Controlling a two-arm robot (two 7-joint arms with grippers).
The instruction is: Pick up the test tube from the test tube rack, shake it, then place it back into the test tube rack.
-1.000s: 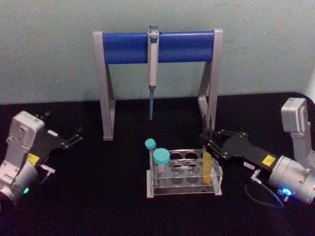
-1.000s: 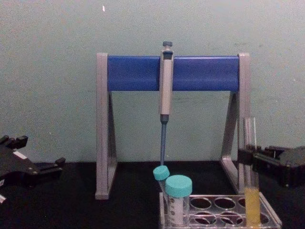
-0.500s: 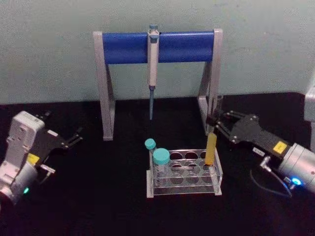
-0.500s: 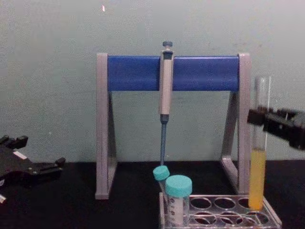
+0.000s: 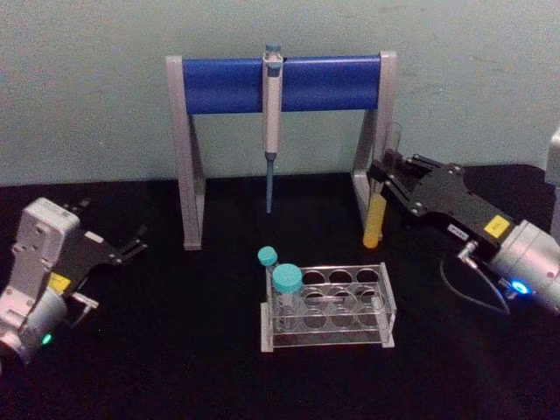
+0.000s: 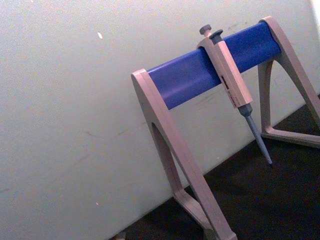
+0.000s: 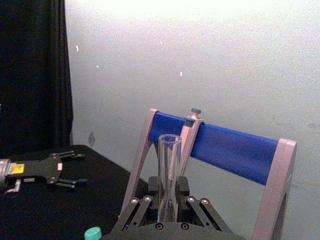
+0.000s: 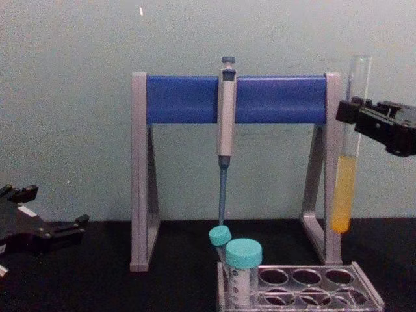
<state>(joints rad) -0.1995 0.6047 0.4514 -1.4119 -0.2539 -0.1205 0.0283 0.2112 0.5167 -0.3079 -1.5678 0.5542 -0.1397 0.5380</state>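
Test tube (image 8: 344,188), upper right of the chest view: clear glass, yellow-orange liquid in the lower part.
Test tube rack (image 5: 329,338): clear plastic.
Two tube caps (image 8: 244,251): teal.
Stand (image 5: 227,85): blue bar, grey legs.
Pipette (image 5: 272,105): pale grey, blue-grey tip.
Table (image 5: 175,367): black.
Wall (image 5: 87,87): pale green.
Right hand (image 5: 385,171) and left hand (image 5: 112,223): black, a yellow label on each.

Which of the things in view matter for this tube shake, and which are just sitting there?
In the job:
test tube, held clear above the table by the right gripper, jaws shut on it
test tube rack, in front of and below it

Lying about:
pipette hanging on the pipette stand
two teal-capped tubes in the rack
left gripper, parked at the left, jaws open
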